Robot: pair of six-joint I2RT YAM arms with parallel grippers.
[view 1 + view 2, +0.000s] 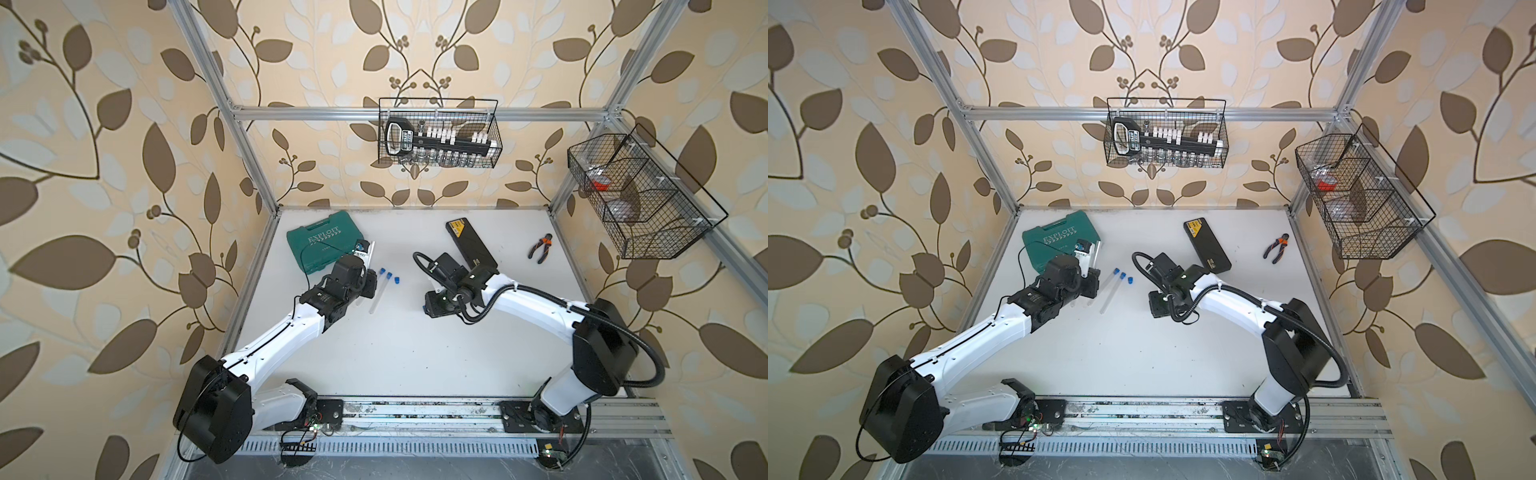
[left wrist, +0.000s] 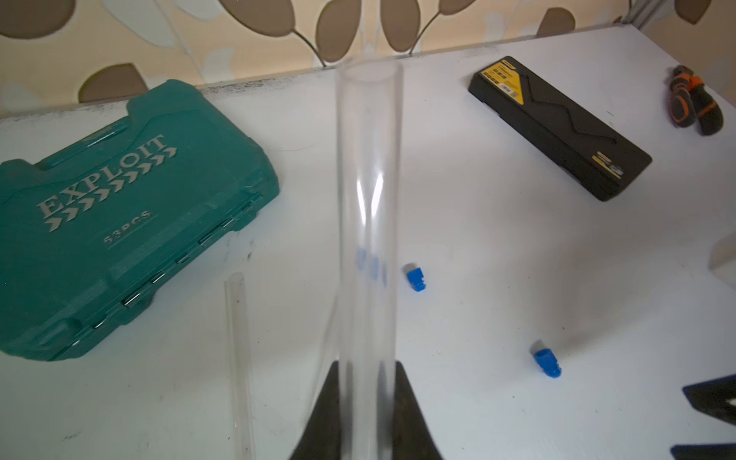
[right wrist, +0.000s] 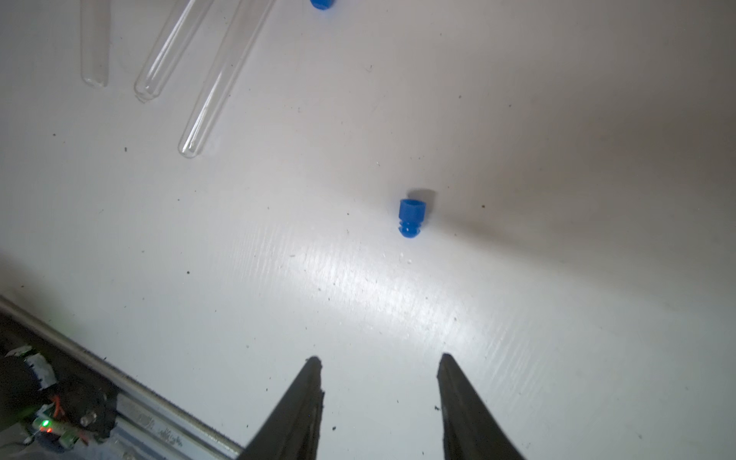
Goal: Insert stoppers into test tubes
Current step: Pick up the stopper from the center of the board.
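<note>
My left gripper point(image 2: 368, 362) is shut on a clear test tube point(image 2: 368, 179), which sticks straight out from the jaws with its open mouth at the far end. Another tube point(image 2: 238, 358) lies on the table beside it. Three blue stoppers point(image 1: 380, 271) point(image 1: 390, 274) point(image 1: 397, 280) lie in a short row on the white table, in both top views. One long tube point(image 1: 376, 297) lies just in front of them. My right gripper point(image 3: 380, 358) hangs open over bare table, with one stopper point(image 3: 411, 223) lying ahead of its fingertips. Three tubes point(image 3: 215, 83) lie farther off.
A green tool case point(image 1: 322, 245) sits at the back left next to my left wrist. A black case point(image 1: 471, 245) and pliers point(image 1: 540, 248) lie at the back right. Wire baskets point(image 1: 440, 133) point(image 1: 640, 195) hang on the walls. The arm rail point(image 1: 415, 415) runs along the front.
</note>
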